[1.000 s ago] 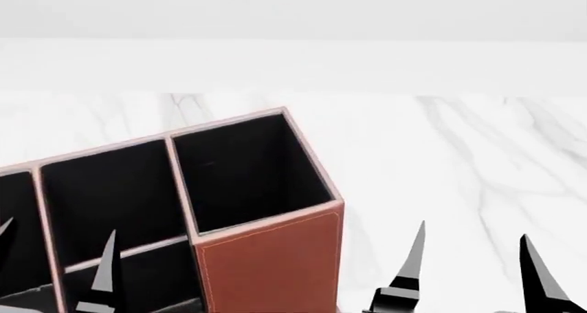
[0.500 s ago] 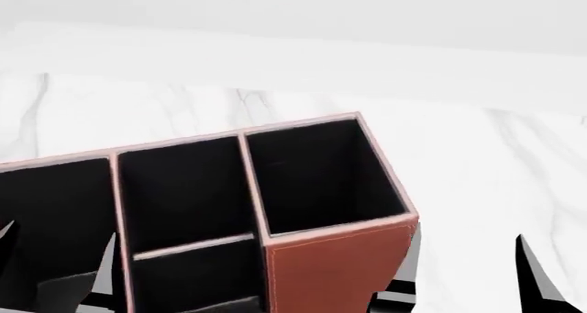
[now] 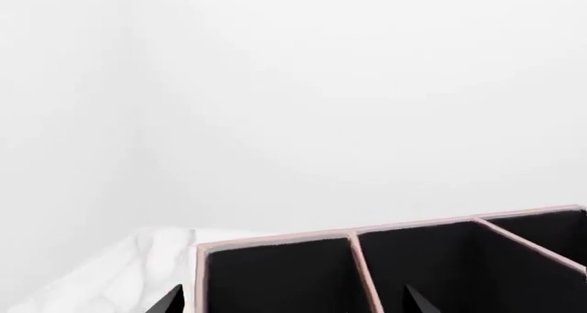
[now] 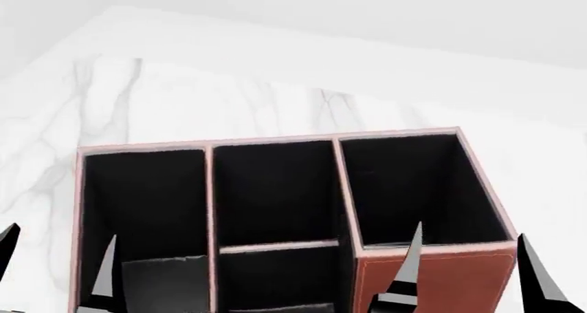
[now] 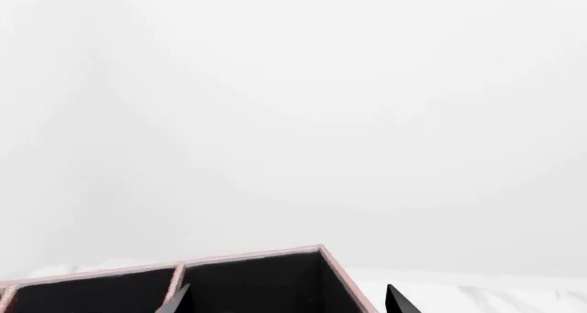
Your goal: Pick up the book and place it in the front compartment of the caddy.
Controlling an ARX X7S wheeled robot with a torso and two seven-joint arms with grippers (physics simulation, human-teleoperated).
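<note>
The reddish-brown caddy [image 4: 431,282] stands on the marble table just in front of me, its black-lined upright compartments open to the head view. It also shows in the left wrist view [image 3: 275,239] and the right wrist view [image 5: 247,256]. My left gripper [image 4: 57,265] is open and empty above the caddy's left end; its tips [image 3: 293,303] straddle a compartment wall. My right gripper [image 4: 472,268] is open and empty over the caddy's right end [image 5: 287,300]. The book is out of view. A flat grey patch [image 4: 165,282] lies low in the left compartment; I cannot tell what it is.
The white marble table [image 4: 229,86] runs back to a plain white wall. Its far left corner [image 4: 110,12] shows at the upper left. Bare marble lies behind the caddy and to its left.
The head view has swung to the left, so the caddy now sits further right in the picture and all its width shows. Both grippers keep their places in the view, still open.
</note>
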